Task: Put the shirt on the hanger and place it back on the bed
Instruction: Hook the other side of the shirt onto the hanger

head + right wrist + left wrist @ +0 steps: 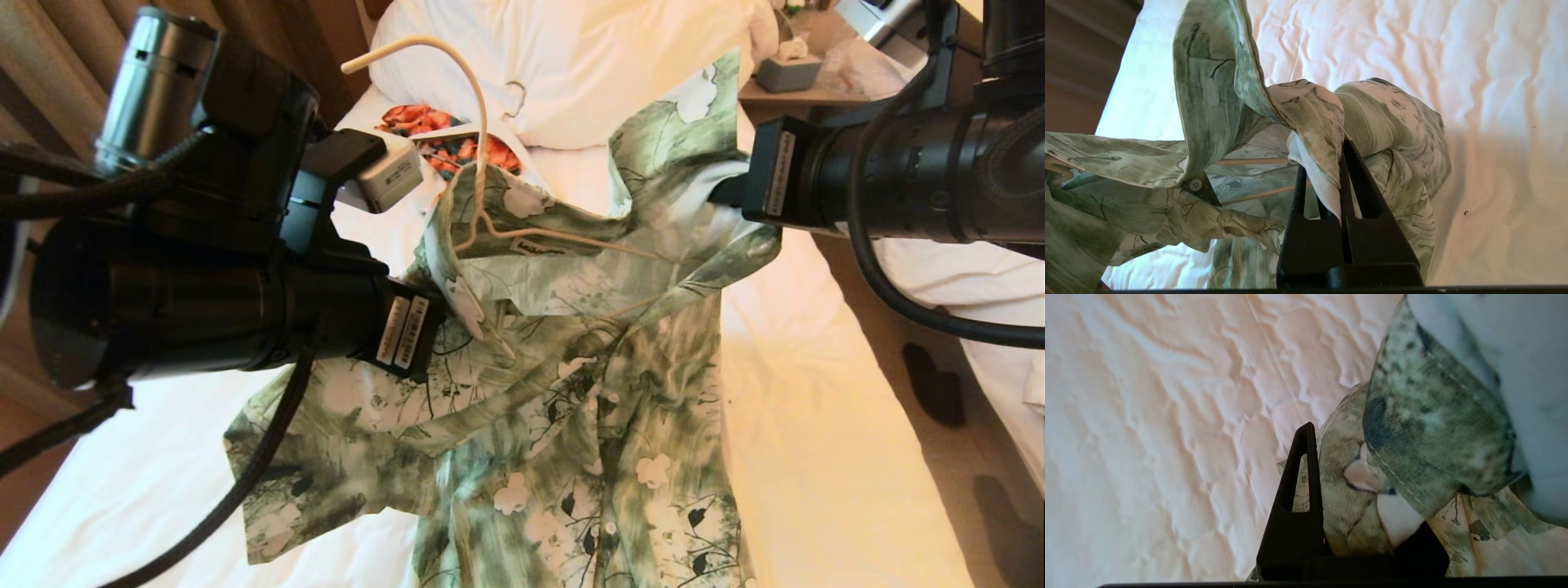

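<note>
While lifted over bed [816,425] | left claw [1355,490] pinching shirt [571,392] | right claw [1327,179] clamped on shoulder | hanger [482,147] between claws

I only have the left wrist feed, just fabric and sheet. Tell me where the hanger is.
Observer: The hanger sits inside the shirt at the neck opening, hook pointing toward the pillow.
Operator: Report the right gripper.
Observer: The right gripper is shut on a fold of the shirt, held above the bed.
Operator: List anything else up there.
Observer: An orange floral garment lies by the pillow.
</note>
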`<state>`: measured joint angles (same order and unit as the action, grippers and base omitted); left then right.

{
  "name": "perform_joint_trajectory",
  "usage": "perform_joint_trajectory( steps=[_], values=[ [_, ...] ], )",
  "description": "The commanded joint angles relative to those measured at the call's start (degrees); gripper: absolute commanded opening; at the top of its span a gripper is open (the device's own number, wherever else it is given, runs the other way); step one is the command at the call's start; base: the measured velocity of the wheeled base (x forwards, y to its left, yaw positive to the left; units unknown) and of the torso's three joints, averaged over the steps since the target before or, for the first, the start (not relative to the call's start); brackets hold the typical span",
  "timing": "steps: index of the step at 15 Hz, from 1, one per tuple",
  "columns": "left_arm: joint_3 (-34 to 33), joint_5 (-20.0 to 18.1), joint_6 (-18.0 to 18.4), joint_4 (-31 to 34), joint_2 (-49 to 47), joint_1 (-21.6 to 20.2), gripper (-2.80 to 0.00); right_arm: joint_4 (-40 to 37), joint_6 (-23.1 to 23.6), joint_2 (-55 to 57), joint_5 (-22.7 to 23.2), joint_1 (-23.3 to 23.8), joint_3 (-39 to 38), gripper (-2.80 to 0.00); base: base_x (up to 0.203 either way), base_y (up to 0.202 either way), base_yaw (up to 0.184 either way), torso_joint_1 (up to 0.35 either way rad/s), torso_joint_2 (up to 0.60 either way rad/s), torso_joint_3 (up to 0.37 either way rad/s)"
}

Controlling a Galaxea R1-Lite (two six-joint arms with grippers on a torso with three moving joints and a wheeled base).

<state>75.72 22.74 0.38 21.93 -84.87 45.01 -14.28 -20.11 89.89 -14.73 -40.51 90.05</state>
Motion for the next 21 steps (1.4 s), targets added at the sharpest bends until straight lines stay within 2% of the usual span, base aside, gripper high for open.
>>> perform_joint_trajectory(
  steps=[1,5,12,14,16,18,21],
  values=[
    [-0.3,0.1,0.0,0.1,0.3,-0.8,-2.80,-0.1,-0.1,0.6,0.0,0.1,-0.3,-2.80,0.000,0.000,0.000,0.000,0.00,0.000],
    [-0.4,0.6,0.2,0.1,-0.3,-2.7,-2.80,-0.1,-0.1,0.2,0.0,0.0,-0.7,-2.80,0.000,0.000,0.000,0.000,0.00,0.000],
    [3.5,1.6,0.2,-0.1,-4.3,-2.5,-2.80,-0.1,0.0,0.6,-0.2,-2.9,-0.4,-2.80,0.000,0.000,0.000,0.000,0.00,0.000],
    [3.9,1.6,0.2,-0.2,-4.6,-1.1,-2.80,0.0,0.5,0.9,-0.3,-3.8,-0.5,-2.80,0.000,0.000,0.000,0.000,0.00,0.000],
    [4.6,1.6,0.2,0.4,-4.3,0.0,-2.80,0.4,3.1,0.9,-0.3,-3.7,-0.6,-2.80,0.000,0.000,0.000,0.000,0.00,0.000],
    [3.4,1.5,0.3,1.7,-2.7,0.6,-2.80,2.5,5.6,0.3,-0.2,-2.5,-0.7,-2.80,0.000,0.000,0.000,0.000,0.00,0.000],
    [1.8,1.4,-0.4,1.7,-3.0,2.9,-2.80,2.7,6.9,0.4,-0.2,-2.6,-0.6,-2.80,0.000,0.000,0.000,0.000,0.00,0.000]
  ],
)
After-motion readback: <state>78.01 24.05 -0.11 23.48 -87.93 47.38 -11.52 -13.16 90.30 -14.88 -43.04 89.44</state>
